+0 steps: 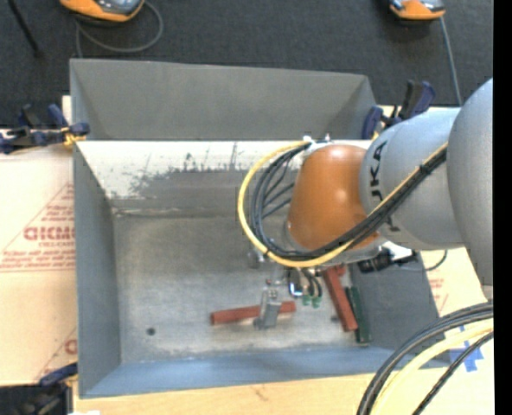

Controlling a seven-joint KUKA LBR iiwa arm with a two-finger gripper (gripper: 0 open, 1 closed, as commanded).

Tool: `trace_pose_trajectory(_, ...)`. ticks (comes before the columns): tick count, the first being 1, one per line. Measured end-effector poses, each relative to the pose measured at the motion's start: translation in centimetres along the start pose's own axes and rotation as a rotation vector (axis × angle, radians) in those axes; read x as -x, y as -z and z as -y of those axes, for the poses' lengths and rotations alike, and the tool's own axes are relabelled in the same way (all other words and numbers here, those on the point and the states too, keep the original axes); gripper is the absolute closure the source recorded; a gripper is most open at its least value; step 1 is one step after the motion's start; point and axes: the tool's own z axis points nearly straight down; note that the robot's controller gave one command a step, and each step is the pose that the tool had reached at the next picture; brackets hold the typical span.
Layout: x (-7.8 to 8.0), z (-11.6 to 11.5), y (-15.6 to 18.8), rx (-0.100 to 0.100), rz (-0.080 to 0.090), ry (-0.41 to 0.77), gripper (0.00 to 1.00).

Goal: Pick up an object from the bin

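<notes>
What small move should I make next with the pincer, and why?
Probably nudge the pincer a little toward the view's left along the red-brown flat stick. It sits at the stick's right end on the bin floor; a grasp nearer the middle would likely lift it level.

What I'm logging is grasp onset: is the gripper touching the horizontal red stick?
Cannot tell. In the camera view the gripper overlaps the red stick's right end, but contact isn't plain.
</notes>
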Motion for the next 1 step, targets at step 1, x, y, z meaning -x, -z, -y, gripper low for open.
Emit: trace_pose_trajectory(1,-0.91,-1.23,-4.99,-0.001,-0.008,-0.053,0.00)
